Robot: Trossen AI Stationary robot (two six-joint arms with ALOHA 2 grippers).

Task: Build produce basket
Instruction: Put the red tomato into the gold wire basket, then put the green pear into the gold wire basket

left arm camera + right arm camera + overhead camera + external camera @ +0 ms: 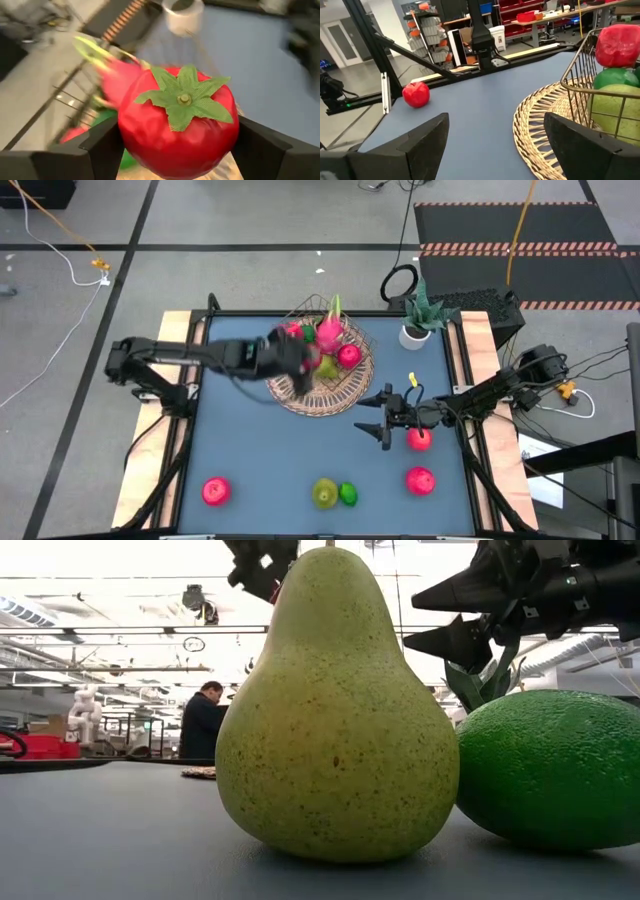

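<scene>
**Left gripper holds a tomato over the basket; right gripper waits with jaws wide**

The left gripper [177, 145] has its jaws clamped on either side of a red tomato [179, 127] with a green leafy cap. Seen from above, this gripper [295, 355] hangs over the left part of the basket [330, 395], a wire one on a round woven wicker mat at the far middle of the table [260, 450].

In the basket lie a pink dragon fruit [331, 330], a red fruit [348, 356] and green pieces. The right wrist view shows the flat woven mat [540, 127] and the basket's wire frame around a pear and a red fruit.

The right gripper [383, 420] sits just right of the basket, jaws spread wide and holding nothing. A red fruit [419, 440] lies just beside it.

Along the near edge rest another red fruit [215, 491], a yellow-green pear [325, 492] touching a lime [347, 493], and a pink-red fruit [420, 479]. A small potted plant [417, 320] stands at the far right corner.
</scene>
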